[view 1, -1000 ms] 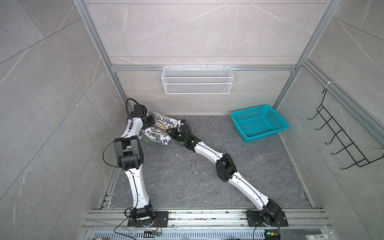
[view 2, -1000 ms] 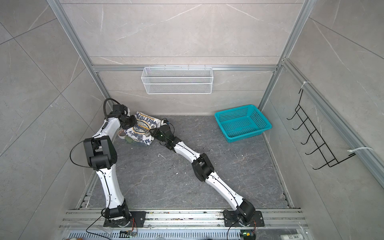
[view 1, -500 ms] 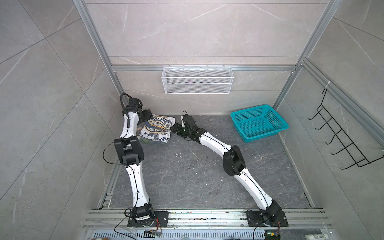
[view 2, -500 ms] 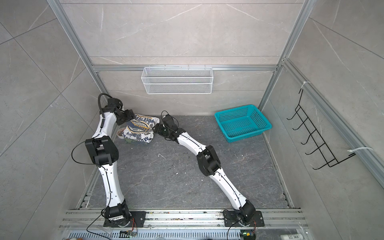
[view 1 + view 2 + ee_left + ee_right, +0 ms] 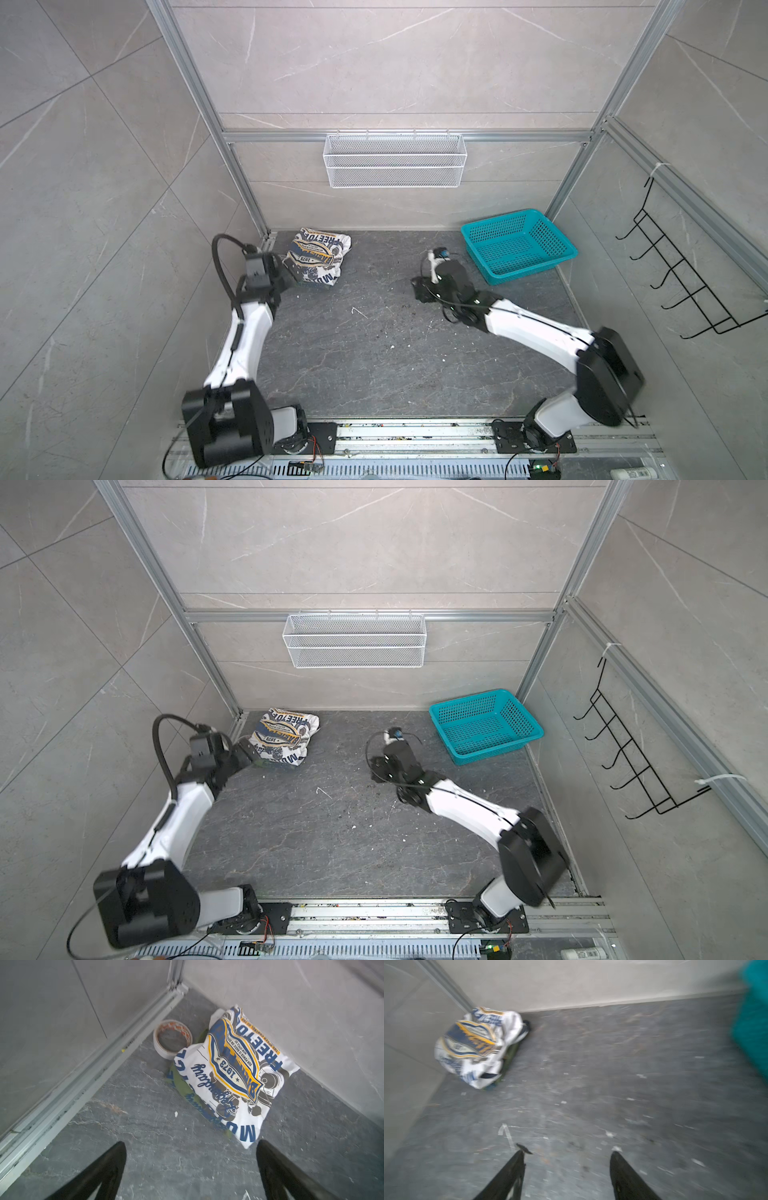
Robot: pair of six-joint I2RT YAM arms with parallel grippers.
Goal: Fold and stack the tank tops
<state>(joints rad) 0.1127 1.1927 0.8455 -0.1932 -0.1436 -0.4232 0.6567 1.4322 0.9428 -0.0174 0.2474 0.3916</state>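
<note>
1. Looking down in both top views, the white tank top (image 5: 318, 257) lies as a folded bundle in the far left corner of the dark stone surface (image 5: 374, 353). It is graphic side up and close against the back wall (image 5: 374, 208); that spot likely keeps the pile clear of the working middle. The left arm (image 5: 249, 328) ends just beside it, while the right arm (image 5: 536, 332) is well apart, near the teal basket (image 5: 498, 219).
2. From the left wrist view, the olive green tank top (image 5: 182, 1084) shows only as a strip under the white one's edge, so the two are stacked, I judge. A tape roll (image 5: 172, 1041) sits right against the pile on its corner side. The left jaws stand wide open with nothing between them, tips well above and back from the cloth, probably because the pile needs no holding.
3. From the blurred right wrist view, the right jaws are parted and empty over bare surface, and the pile lies far off in the corner. The fold looks loose and lumpy, so some tidying could be called for
</note>
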